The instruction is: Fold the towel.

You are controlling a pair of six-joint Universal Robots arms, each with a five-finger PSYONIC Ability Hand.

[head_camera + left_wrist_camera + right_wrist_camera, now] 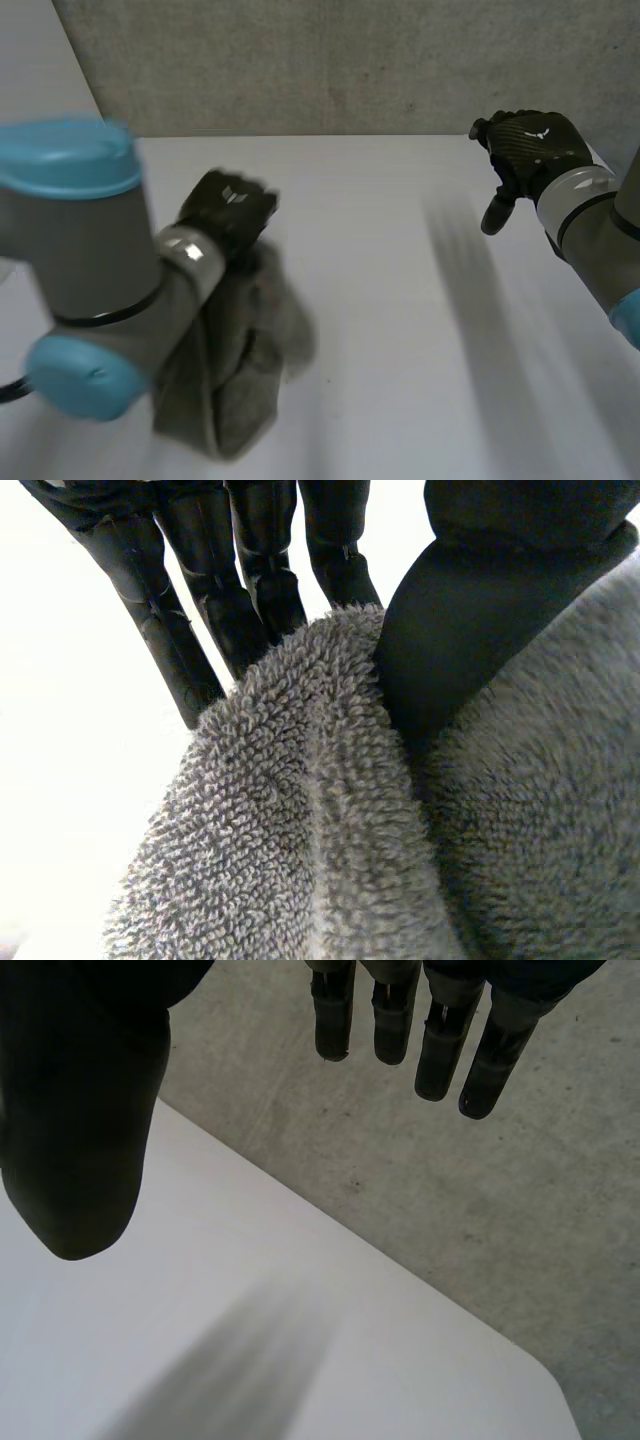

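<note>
The white table (420,340) runs wide and bare from its near edge to the far one, where a rough grey floor shows beyond it. The left arm (90,270), grey with light-blue caps, reaches in over the table's near left part. From it hangs the towel (250,370), a grey-brown bundle gathered at the top and dropping in loose upright folds toward the near edge. I cannot tell whether its lower end touches the tabletop. Seen from the left wrist, the cloth is thick looped terry with one rounded ridge of pile standing up between fingers and thumb. The left hand (228,205) grips that gathered top, its thumb (470,640) pressed into the pile opposite the fingers (255,575). The right hand (530,145) hovers well apart from the towel, over the table's far right corner, fingers (395,1020) straight and spread loosely, thumb (80,1130) out to the side, holding nothing.
</note>
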